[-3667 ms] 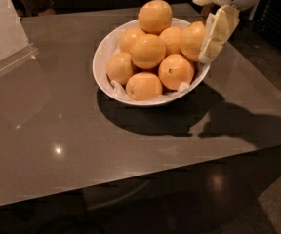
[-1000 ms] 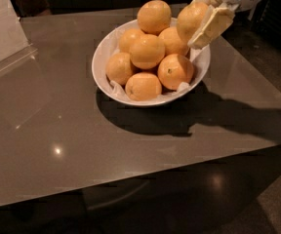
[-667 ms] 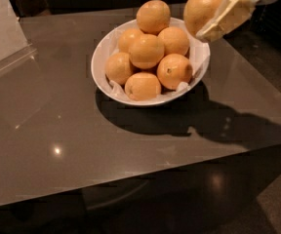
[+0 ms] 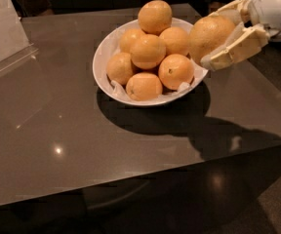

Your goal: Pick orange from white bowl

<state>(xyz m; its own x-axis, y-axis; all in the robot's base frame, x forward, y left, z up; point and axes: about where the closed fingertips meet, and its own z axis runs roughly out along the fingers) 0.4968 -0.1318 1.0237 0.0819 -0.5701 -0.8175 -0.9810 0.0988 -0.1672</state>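
Now lifted: the gripper (image 4: 216, 38), clamped on the orange (image 4: 206, 33), has carried it off the pile to just above the white bowl's (image 4: 99, 57) right rim. Pick looks essentially done; retreat remains.

The gripper (image 4: 209, 39), just beside the right rim of the white bowl (image 4: 100, 57), has cream fingers (image 4: 238, 45) of matt, ridged plastic clamped on the orange (image 4: 206, 30), whose skin looks dull and finely dimpled. The arm's white shell (image 4: 277, 4) is smooth and slightly shiny. The bowl is glossy and lined with crumpled white paper (image 4: 117, 86); the 7 oranges (image 4: 148, 51) inside share that matt peel. The grey-brown table (image 4: 57, 130) is polished and mirrors light spots. A white sheet in a clear plastic holder (image 4: 4, 28) stands at the left.
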